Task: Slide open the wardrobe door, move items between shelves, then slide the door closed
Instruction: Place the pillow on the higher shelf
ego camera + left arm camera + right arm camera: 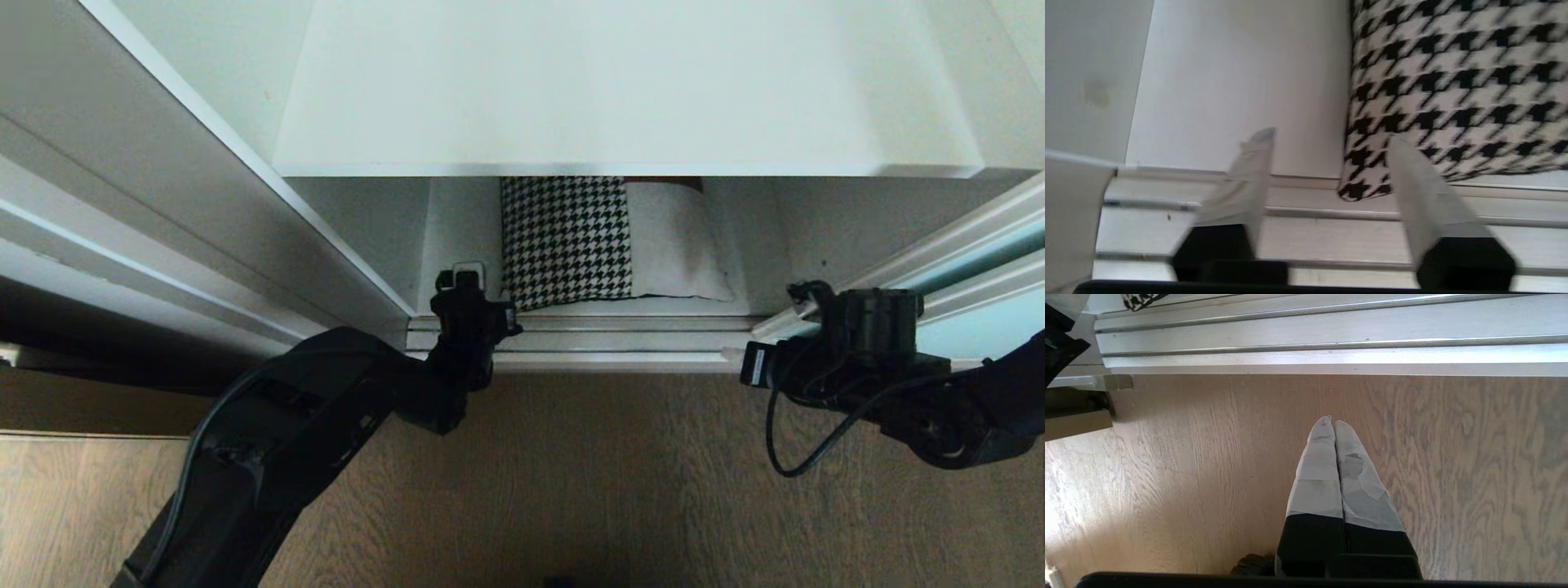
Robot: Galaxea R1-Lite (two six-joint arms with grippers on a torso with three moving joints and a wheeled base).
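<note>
Bare shelf [457, 237] left of cushion [571, 245]; upper shelf [620, 147] overhangs.

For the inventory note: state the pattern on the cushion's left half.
Black-and-white houndstooth on the cushion, shown best in the left wrist view.

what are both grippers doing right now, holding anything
left gripper: open, holding nothing, fingers beside the cushion corner.
right gripper: closed, empty, above the floor.
</note>
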